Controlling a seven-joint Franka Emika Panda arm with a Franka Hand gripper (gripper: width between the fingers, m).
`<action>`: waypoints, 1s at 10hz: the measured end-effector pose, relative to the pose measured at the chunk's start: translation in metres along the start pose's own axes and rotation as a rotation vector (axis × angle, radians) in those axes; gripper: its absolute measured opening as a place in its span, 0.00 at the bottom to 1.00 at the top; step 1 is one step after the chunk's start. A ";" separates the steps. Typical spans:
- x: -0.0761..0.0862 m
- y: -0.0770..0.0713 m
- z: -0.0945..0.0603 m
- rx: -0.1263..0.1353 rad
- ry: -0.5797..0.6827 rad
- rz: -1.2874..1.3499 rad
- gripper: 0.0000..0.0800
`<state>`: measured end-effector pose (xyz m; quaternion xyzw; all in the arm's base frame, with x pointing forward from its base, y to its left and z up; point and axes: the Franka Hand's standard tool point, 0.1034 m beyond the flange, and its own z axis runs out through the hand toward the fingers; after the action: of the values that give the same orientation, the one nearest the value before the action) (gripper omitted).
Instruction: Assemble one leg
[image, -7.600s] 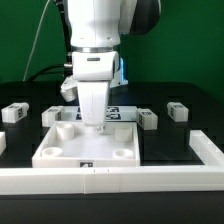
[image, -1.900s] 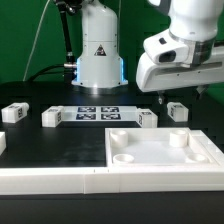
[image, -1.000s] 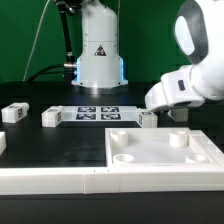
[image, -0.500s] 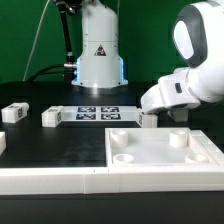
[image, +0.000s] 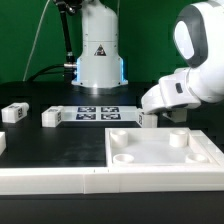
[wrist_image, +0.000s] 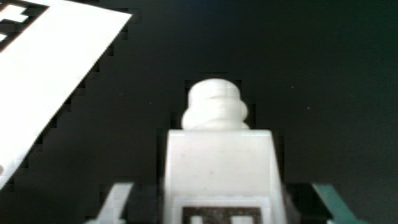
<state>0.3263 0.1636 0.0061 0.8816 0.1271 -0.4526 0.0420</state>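
Green backdrop (image: 20, 40) and the arm's base (image: 98, 55) close off the far side of a black tabletop (image: 40, 145), and a white rail (image: 50, 180) runs along the near edge. The step in hand looks like the pick-up of one leg (wrist_image: 219, 150). The end effector (image: 148, 114) hangs low over it, right of centre, just beyond the far edge of the large white panel (image: 150, 150) with its round sockets.

From the wrist, the leg lies centred between the fingers (wrist_image: 118, 200), peg end pointing away and tag face towards the camera. Dark tabletop shows on each side of the block, but the end effector is closed on it and holding it, though its tips are soft and partly cut off at the frame edge.

The next move probably calls for a clean lift before any swing towards a socket.

Open room is fair. The marker board (image: 95, 113) lies to the left, apart from this leg, and three spare legs (image: 50, 117) sit further left, well out of the way. The tight side is the near one. The panel's raised edge is close to the leg, so a low drag towards it could catch. Far and right of the leg, the arm's own body hides the tabletop from the exterior view.
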 end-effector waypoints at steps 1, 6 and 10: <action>0.000 0.000 0.000 0.000 0.000 0.000 0.36; -0.035 0.004 -0.043 0.061 -0.011 -0.040 0.36; -0.052 0.008 -0.069 0.059 0.046 -0.032 0.36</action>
<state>0.3538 0.1589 0.0882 0.8905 0.1288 -0.4363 0.0057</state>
